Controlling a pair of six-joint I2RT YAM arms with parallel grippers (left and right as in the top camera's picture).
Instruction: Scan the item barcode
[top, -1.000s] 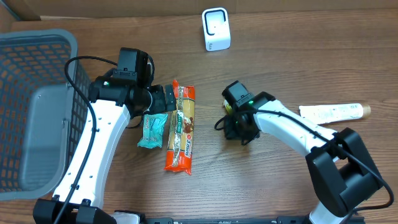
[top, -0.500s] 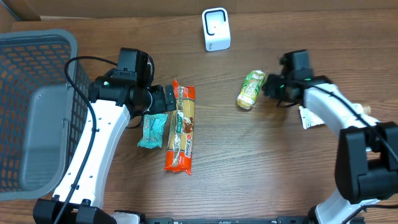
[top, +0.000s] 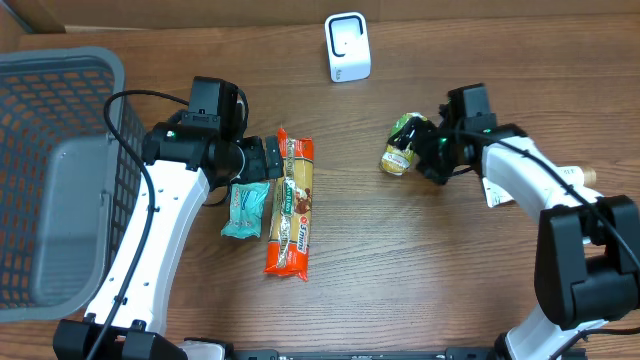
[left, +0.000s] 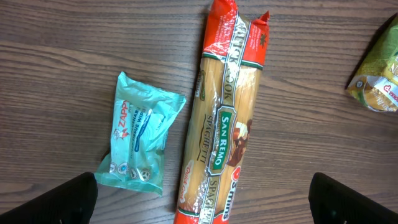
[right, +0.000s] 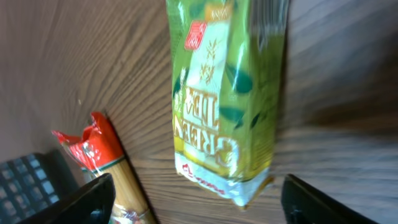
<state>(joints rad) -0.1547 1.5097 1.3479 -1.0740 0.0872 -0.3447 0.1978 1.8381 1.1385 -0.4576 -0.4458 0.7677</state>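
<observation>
Overhead: the scanner (top: 347, 47) stands at the 12 o'clock edge of the table (top: 420, 290), so an item has to go up there with its code turned toward it. The green tea packet (top: 402, 148) lies flat at about 2 o'clock from table centre, well apart from the scanner, which sits at its 11 o'clock. My right hand (top: 432, 155) is low, just at the packet's 3 o'clock side, jaws spread and carrying nothing; I judge it is placed to take the packet. My left hand (top: 265, 160) hovers at 10 o'clock over the top ends of the spaghetti pack (top: 290, 205) and wipes pack (top: 245, 208), which lie side by side. The basket (top: 60, 170) at 9 o'clock is presumably for scanned goods. A tube (top: 565, 177) lies at 3 o'clock, partly under the right arm. Left wrist: fingertips (left: 62, 202) sit at the bottom corners, spread wide and gripping nothing, with spaghetti and wipes on the wood below. I think this hand is parked clear of the work. Right wrist: fingertips (right: 87, 199) are wide apart, the packet lies lengthwise ahead between them, and no pad touches it that I can see. The printed face is up and a barcode shows at its far right edge, so a turn may be needed.
</observation>
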